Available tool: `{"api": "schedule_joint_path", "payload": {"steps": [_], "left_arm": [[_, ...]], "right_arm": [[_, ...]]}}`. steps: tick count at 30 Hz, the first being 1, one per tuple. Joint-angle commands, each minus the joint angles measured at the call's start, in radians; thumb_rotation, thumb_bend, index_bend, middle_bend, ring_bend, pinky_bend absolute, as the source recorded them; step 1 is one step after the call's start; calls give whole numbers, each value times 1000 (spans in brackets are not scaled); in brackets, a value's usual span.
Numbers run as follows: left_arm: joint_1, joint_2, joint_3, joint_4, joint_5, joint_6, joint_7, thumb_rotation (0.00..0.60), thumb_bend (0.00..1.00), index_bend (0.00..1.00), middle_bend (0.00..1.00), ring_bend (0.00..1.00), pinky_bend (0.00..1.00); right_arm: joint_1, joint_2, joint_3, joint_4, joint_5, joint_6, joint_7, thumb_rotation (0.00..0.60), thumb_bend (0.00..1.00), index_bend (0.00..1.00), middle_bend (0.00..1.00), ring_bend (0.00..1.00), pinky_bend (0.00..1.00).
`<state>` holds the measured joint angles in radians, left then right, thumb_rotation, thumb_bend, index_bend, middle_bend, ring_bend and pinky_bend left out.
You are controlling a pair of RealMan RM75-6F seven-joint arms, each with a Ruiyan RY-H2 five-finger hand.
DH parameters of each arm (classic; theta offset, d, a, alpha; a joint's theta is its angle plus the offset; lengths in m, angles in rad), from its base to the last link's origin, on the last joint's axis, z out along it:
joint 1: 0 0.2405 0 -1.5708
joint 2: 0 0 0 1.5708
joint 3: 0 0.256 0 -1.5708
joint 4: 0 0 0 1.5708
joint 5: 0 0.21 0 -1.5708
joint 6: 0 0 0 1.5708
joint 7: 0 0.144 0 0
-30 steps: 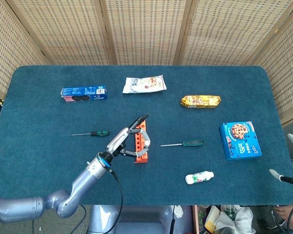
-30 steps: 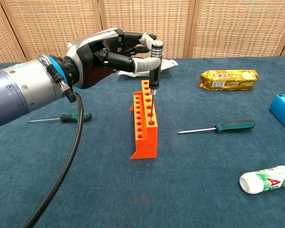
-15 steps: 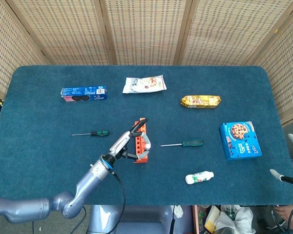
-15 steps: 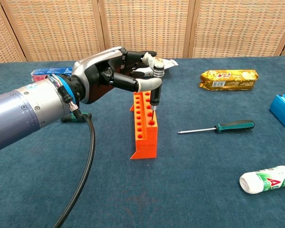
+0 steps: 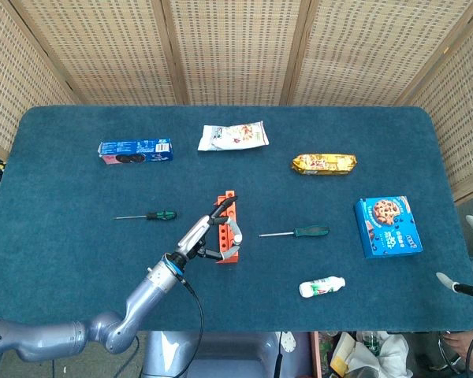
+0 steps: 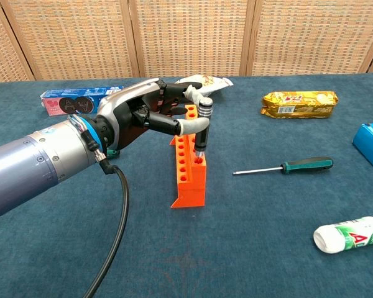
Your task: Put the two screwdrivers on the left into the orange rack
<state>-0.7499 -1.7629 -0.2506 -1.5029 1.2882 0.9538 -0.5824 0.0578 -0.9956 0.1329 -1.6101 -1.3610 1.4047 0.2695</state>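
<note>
The orange rack (image 6: 188,177) stands upright at the table's middle, also visible as the rack (image 5: 229,259) in the head view. My left hand (image 6: 150,116) pinches a screwdriver (image 6: 201,141) with a black and silver handle. It is upright, its shaft down in a hole at the rack's near right end. From above, the left hand (image 5: 209,235) covers part of the rack. A second screwdriver (image 5: 148,215) with a green-black handle lies on the cloth to the left. My right hand (image 5: 467,260) shows only at the right edge, fingers apart and holding nothing.
Another green-handled screwdriver (image 5: 296,232) lies right of the rack. A white bottle (image 5: 322,287) lies near the front edge, with a blue biscuit box (image 5: 388,227) to the right. A gold packet (image 5: 323,164), a white packet (image 5: 232,135) and a blue cookie pack (image 5: 134,150) lie further back.
My left hand has come down with the screwdriver, and its shaft has sunk deeper into the rack's hole. The right hand has not moved.
</note>
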Motion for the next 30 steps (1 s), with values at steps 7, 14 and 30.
{"api": "schedule_joint_path", "payload": {"steps": [7,14,30], "left_arm": [[-1,-14,3,13,5,-10,7,600,442,667,0,0,0],[-3,-24,2,26,8,-4,41,600,442,667,0,0,0],[-3,-34,1,36,5,-10,64,600,443,667,0,0,0]], "right_arm": [[0,2,1,0,1,-1,5,600,0,0,0,0,0],[2,2,0,1,1,-5,8,600,0,0,0,0,0],[2,4,0,2,1,-6,11,600,0,0,0,0,0]]}}
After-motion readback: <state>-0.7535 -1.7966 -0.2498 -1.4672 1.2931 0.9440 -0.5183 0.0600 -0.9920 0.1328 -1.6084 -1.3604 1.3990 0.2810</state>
